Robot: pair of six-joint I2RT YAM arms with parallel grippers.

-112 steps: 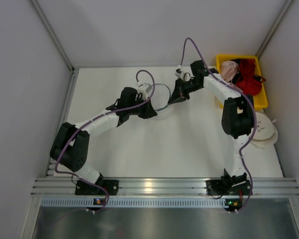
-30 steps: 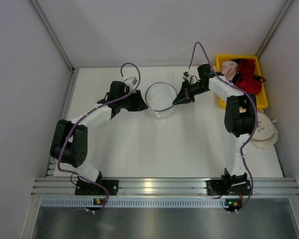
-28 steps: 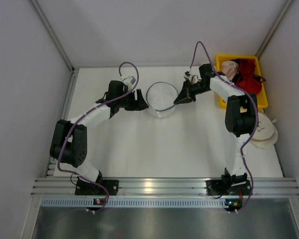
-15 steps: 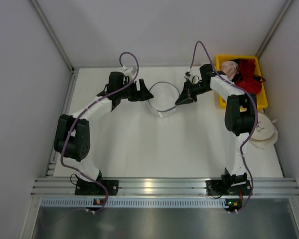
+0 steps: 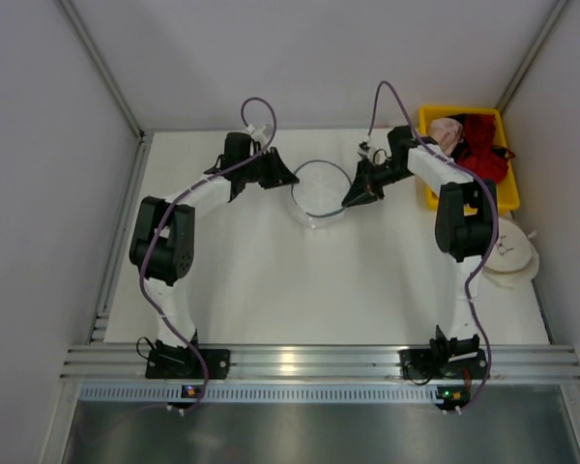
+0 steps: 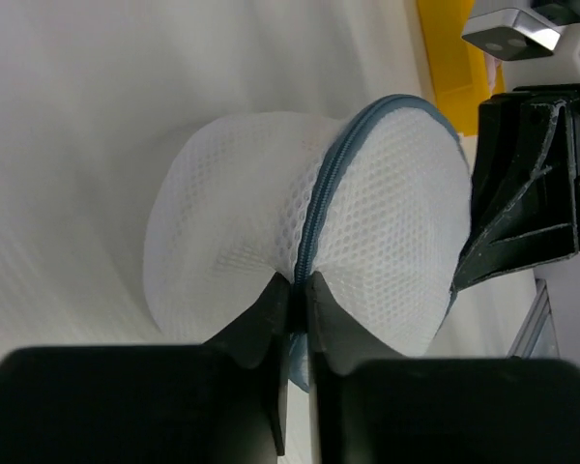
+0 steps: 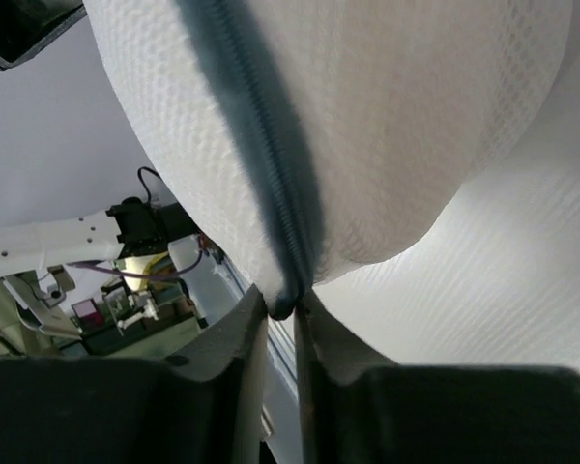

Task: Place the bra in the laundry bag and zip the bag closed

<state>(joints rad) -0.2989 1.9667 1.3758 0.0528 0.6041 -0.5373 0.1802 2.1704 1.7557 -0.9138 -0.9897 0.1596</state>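
The laundry bag (image 5: 318, 193), round white mesh with a blue-grey zipper rim, is held at the far middle of the table between both grippers. My left gripper (image 5: 288, 180) is shut on the zipper rim at the bag's left edge; the left wrist view shows the jaws (image 6: 298, 285) pinching the zipper (image 6: 331, 188). My right gripper (image 5: 350, 200) is shut on the rim at the bag's right edge, also seen in the right wrist view (image 7: 282, 304). The bag (image 7: 367, 126) bulges round and white. The bra does not show on its own.
A yellow bin (image 5: 426, 118) at the far right holds a pink garment (image 5: 445, 135) and a red garment (image 5: 481, 150). A cream round pouch (image 5: 512, 256) lies at the right edge. Grey walls close the table's sides and back.
My left gripper has travelled round the bag's rim from its near side to its far-left edge, the arm swinging away from me. The right gripper has hardly moved.
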